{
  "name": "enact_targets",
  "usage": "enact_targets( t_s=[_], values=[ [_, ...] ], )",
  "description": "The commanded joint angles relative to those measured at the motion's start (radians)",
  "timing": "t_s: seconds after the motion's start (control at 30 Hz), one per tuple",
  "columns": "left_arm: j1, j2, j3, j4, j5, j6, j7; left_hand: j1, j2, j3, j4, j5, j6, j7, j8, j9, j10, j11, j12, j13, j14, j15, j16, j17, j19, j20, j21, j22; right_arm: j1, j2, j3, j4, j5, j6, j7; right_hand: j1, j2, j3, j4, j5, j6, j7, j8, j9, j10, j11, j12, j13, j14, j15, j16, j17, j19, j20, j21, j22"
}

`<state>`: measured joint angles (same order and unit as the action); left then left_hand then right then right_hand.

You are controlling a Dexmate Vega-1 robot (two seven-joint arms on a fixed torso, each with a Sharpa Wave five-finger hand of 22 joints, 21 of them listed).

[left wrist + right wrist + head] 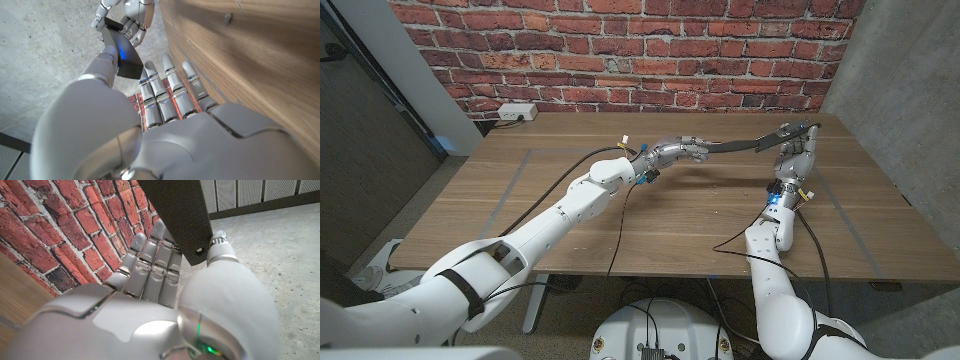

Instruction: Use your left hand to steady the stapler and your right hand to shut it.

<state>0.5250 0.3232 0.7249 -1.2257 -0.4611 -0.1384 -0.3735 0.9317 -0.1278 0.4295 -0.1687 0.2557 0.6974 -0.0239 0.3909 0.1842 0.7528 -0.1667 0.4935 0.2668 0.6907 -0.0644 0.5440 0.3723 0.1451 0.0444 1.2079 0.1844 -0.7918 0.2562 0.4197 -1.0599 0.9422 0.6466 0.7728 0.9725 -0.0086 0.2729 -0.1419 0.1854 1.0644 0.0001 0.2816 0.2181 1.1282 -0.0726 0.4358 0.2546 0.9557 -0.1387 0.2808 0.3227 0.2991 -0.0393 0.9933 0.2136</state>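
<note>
The dark stapler hangs open above the table, its long top arm slanting up from the middle toward the right. My left hand is at its lower end; in the left wrist view the stapler's dark body is between the thumb and the straight fingers. My right hand stands upright at the raised tip. The right wrist view has the stapler arm between the thumb and the fingers. The right hand also appears in the left wrist view, holding the tip.
A white power strip lies at the table's back left corner below the brick wall. Thin cables trail from both wrists across the wooden table. Grey tape lines mark the top.
</note>
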Motion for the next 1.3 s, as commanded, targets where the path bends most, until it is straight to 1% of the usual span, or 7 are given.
enact_targets(
  t_s=[0.03,0.17,0.33,0.47,0.57,0.9,1.3],
  values=[
    [-0.007,0.005,0.017,-0.029,0.038,0.030,0.044,0.018,0.004,-0.013,0.015,-0.013,0.051,0.039,0.001,0.005,0.061,-0.001,0.036,0.017,0.063,-0.131,0.027,0.026,0.039,-0.009,0.002,0.002,-0.009,0.002,-0.015,-0.034,-0.005,0.004,-0.016,0.150,0.144,-0.007,-0.002,0.004,0.111,-0.105,-0.002,0.004,0.022,-0.026,0.001,0.005,-0.003,-0.104,-0.002,0.006,-0.006,-0.111,0.007,0.001],
    [-0.012,-0.001,0.021,-0.023,0.039,0.033,0.045,0.013,0.003,-0.017,0.024,-0.019,0.087,0.037,0.005,0.005,0.084,0.005,0.050,0.023,0.085,-0.133,0.029,0.030,0.051,-0.011,0.004,0.002,-0.011,0.000,-0.015,-0.035,-0.002,0.003,-0.020,0.151,0.144,-0.009,-0.002,0.004,0.110,-0.104,-0.004,0.004,0.022,-0.027,0.001,0.005,-0.003,-0.104,-0.003,0.006,-0.010,-0.113,0.009,0.001],
    [-0.012,-0.016,0.021,-0.009,0.034,0.023,0.046,0.017,0.012,-0.019,0.035,-0.034,0.221,0.039,0.029,0.004,0.186,0.003,0.094,0.042,0.169,-0.142,0.052,0.047,0.080,-0.026,0.008,0.003,-0.011,-0.003,-0.015,-0.036,0.001,0.001,-0.020,0.151,0.145,-0.011,-0.001,0.004,0.112,-0.102,-0.005,0.004,0.024,-0.024,0.001,0.005,-0.003,-0.104,-0.005,0.008,-0.011,-0.113,0.013,0.000],
    [0.000,-0.026,0.012,-0.012,0.029,0.018,0.076,0.058,0.090,0.021,0.044,-0.052,0.369,0.033,0.048,0.000,0.291,0.008,0.131,0.074,0.269,-0.152,0.079,0.073,0.101,-0.033,0.015,0.005,-0.016,-0.005,-0.014,-0.041,0.002,-0.002,-0.024,0.152,0.145,-0.013,-0.001,0.004,0.111,-0.101,-0.005,0.007,0.023,-0.026,0.001,0.006,-0.002,-0.104,-0.006,0.009,-0.014,-0.114,0.015,-0.001],
    [0.011,-0.027,0.006,-0.024,0.029,0.021,0.100,0.094,0.119,0.046,0.034,-0.068,0.465,0.033,0.065,0.001,0.349,0.002,0.148,0.097,0.313,-0.154,0.090,0.091,0.109,-0.047,0.020,0.005,-0.019,-0.006,-0.014,-0.044,0.002,-0.003,-0.026,0.153,0.145,-0.015,-0.001,0.005,0.111,-0.101,-0.006,0.007,0.024,-0.026,0.001,0.006,-0.003,-0.104,-0.007,0.009,-0.015,-0.114,0.017,-0.002],
    [0.023,0.001,0.012,-0.084,0.073,0.041,0.164,0.135,0.157,0.061,0.025,-0.081,0.484,0.073,0.054,0.013,0.376,0.030,0.164,0.134,0.341,-0.152,0.122,0.145,0.117,-0.046,0.029,0.006,-0.040,-0.028,-0.028,-0.063,-0.036,-0.003,-0.054,0.155,0.145,-0.019,-0.001,0.005,0.114,-0.103,-0.007,0.008,0.026,-0.024,0.001,0.007,-0.002,-0.104,-0.010,0.011,-0.018,-0.116,0.023,-0.004],
    [0.012,0.055,0.024,-0.153,0.104,0.110,0.175,0.155,0.161,0.060,0.019,-0.082,0.490,0.097,0.056,0.035,0.381,0.048,0.179,0.169,0.337,-0.145,0.141,0.188,0.107,-0.046,0.035,0.008,-0.130,-0.151,-0.106,-0.145,-0.199,-0.026,-0.181,0.160,0.144,-0.023,-0.003,0.006,0.121,-0.096,-0.005,0.011,0.031,-0.020,0.002,0.007,0.001,-0.104,-0.011,0.015,-0.020,-0.108,0.031,-0.005]
  ],
)
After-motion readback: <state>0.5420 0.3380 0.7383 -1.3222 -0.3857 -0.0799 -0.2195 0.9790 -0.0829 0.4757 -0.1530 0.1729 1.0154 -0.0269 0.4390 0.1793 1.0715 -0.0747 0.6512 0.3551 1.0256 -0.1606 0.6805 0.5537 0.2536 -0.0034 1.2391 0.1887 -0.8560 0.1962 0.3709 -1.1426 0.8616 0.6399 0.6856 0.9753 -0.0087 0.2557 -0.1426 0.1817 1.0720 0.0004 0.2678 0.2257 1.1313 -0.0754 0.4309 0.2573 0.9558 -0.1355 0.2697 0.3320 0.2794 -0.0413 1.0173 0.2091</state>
